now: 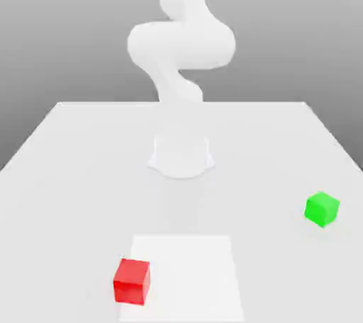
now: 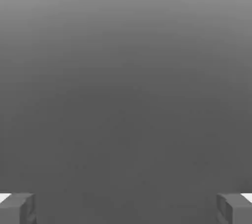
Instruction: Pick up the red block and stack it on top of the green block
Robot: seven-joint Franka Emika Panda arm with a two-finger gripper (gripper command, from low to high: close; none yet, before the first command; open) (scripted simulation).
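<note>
Right now the big white table (image 1: 85, 151) lies flat and wide, and the white robot arm (image 1: 181, 45) stands tall at its far side, curling up from its round base (image 1: 181, 158). Next in size comes a pale square patch (image 1: 191, 272) on the near part of the table. Then come the two little cubes. The red block (image 1: 132, 281) sits at the near edge of the table, toward the exterior view's left, touching the corner of the pale patch. The green block (image 1: 322, 209) sits well apart from it, out toward the exterior view's right and a bit farther back. Neither block is on top of the other, so the job looks like it is at its very first step. Smallest of all are the claw's two tips, seen in the hand view: the gripper (image 2: 126, 208) has one fingertip (image 2: 17, 208) at each side, spread wide apart, with nothing between them. So the claw is open and holds nothing. I think the next move needs the arm to reach over the red block, line the open claw up with its flat sides, go down, and then squeeze.
</note>
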